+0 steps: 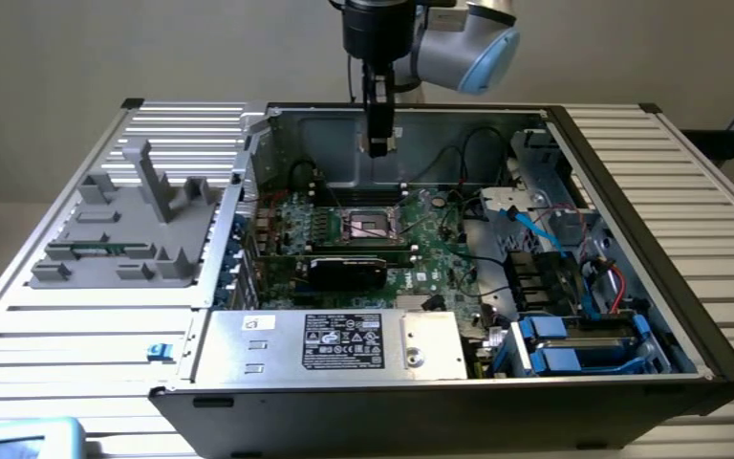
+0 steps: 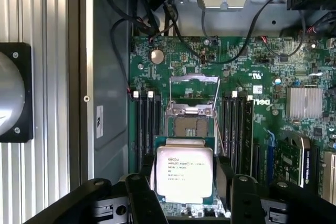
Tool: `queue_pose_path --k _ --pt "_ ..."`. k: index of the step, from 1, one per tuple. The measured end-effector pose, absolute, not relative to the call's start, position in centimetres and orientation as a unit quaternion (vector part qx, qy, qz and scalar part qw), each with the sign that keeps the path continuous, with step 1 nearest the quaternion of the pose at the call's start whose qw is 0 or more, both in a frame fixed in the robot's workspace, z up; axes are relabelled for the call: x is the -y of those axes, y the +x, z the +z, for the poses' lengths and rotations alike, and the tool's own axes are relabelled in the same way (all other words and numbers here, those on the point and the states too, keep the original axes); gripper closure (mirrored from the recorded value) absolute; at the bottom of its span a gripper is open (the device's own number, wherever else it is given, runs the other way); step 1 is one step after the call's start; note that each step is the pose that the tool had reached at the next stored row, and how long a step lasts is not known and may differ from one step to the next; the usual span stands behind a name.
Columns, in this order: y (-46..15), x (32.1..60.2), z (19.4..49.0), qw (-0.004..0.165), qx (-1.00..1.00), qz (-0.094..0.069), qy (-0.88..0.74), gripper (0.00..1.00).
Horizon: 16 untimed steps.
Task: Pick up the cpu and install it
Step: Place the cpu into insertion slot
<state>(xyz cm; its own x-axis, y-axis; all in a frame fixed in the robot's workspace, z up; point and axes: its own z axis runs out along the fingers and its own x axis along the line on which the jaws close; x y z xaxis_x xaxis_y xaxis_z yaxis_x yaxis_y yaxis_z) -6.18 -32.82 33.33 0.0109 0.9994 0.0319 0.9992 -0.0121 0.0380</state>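
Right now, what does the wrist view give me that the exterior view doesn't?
Wrist view: the small square cpu with a shiny silver-grey top, gripped between the fingers of the black hand, its printed lettering facing the camera, not yet in the socket.
Exterior view: the grey plastic fixture at the exterior view's left, the large silver box with a white label, and the blue drive caddies.
Both: the green motherboard and its open metal-framed socket.

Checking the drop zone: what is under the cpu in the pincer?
Past the cpu, the green motherboard and open socket show; what lies directly beneath it is covered.
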Motion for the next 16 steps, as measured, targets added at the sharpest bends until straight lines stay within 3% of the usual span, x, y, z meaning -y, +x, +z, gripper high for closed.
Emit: queue_pose_path --k 16 --pt "-6.2 34.0 30.9 -0.001 -0.699 0.028 0.715 0.45"
